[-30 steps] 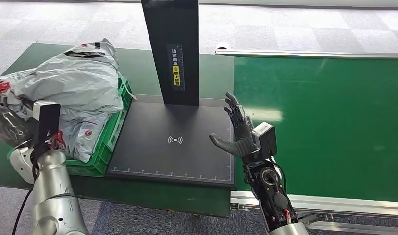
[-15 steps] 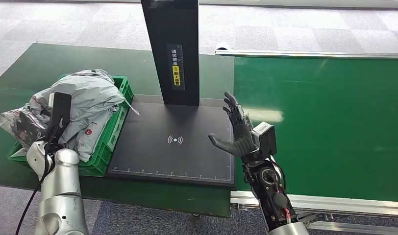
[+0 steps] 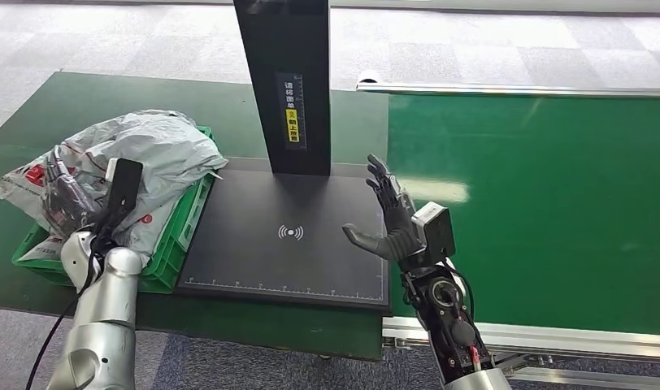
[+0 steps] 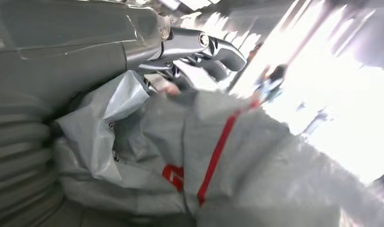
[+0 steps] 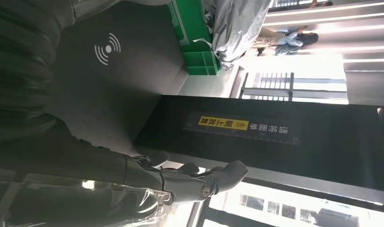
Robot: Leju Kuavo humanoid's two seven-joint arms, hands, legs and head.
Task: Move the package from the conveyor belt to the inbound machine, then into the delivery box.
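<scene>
My left hand (image 3: pixel 67 203) is letting go of the grey package (image 3: pixel 160 150), crumpled plastic bunched against my palm (image 4: pixel 133 142). The package rests on top of the green box (image 3: pixel 176 240), just beside the black scanner plate (image 3: pixel 270 260). My right hand (image 3: pixel 392 219) hangs over that plate's edge nearest the belt (image 3: pixel 538 203), fingers spread, holding nothing, with the black post (image 3: pixel 286 81) ahead of it.

You're looking at a parcel-sorting station: a green conveyor belt (image 3: pixel 538 203), a black scanning platform (image 3: pixel 286 244) with its upright post (image 3: pixel 286 81), and a green crate (image 3: pixel 176 236) of grey mail bags (image 3: pixel 160 150).
</scene>
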